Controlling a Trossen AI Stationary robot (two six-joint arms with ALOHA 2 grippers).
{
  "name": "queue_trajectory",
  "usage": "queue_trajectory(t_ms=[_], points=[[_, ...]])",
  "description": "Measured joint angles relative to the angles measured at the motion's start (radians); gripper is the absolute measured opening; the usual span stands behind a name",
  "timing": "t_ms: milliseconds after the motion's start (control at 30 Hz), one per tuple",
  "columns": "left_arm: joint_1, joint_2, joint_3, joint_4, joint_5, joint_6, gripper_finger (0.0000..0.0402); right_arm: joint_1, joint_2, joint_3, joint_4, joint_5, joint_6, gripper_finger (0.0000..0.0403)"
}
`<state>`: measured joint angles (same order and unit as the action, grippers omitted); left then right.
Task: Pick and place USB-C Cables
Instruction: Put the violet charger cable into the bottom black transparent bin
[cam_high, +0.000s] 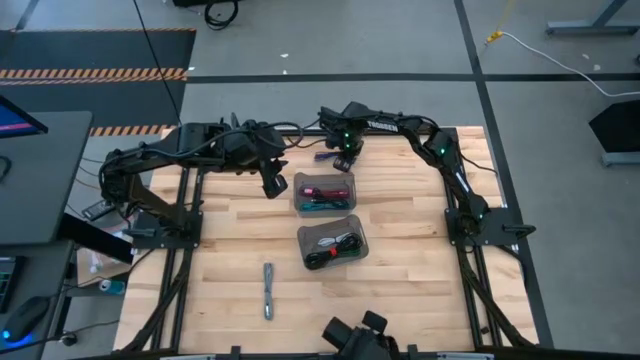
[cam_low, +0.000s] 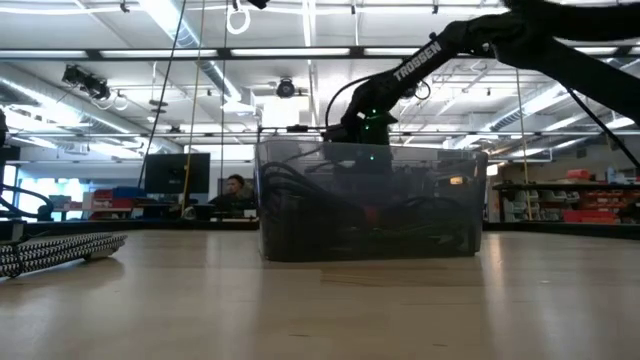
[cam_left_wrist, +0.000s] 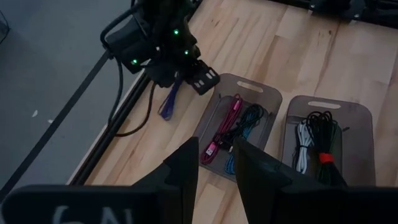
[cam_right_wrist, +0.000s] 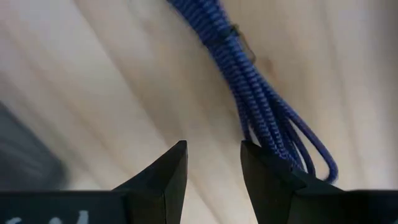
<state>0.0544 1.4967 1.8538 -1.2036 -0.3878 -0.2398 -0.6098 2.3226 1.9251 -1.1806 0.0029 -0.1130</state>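
A purple USB-C cable lies bundled on the wood near the table's far edge. My right gripper hangs just above it, pointing down and open. The cable's looped end sits beside one finger, not between the two. My left gripper hovers open and holds nothing, high above the table to the left of the bins. Maroon and teal cables lie in the far bin. Black, white and red-banded ones lie in the near bin.
A grey braided cable lies loose on the wood toward the near left, also at the left of the low view. Bare wood surrounds both bins. The table's dark frame rail runs close beside the purple cable.
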Motion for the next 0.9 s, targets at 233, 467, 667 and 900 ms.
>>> queue_trajectory(t_ms=[233,467,667,900], points=[[0.000,0.000,0.000,0.005,0.000,0.020,0.0107,0.003,0.000,0.066,-0.061,0.137,-0.072,0.0156],[0.000,0.000,0.000,0.011,0.000,0.020,0.0107,0.015,0.000,0.104,-0.008,0.135,-0.139,0.0156],[0.000,0.000,0.000,0.011,0.000,0.020,0.0107,0.007,0.000,0.104,0.032,0.133,-0.160,0.0156],[0.000,0.000,0.000,0.011,0.000,0.011,0.0107,-0.028,0.000,0.085,0.033,0.042,-0.153,0.0156]])
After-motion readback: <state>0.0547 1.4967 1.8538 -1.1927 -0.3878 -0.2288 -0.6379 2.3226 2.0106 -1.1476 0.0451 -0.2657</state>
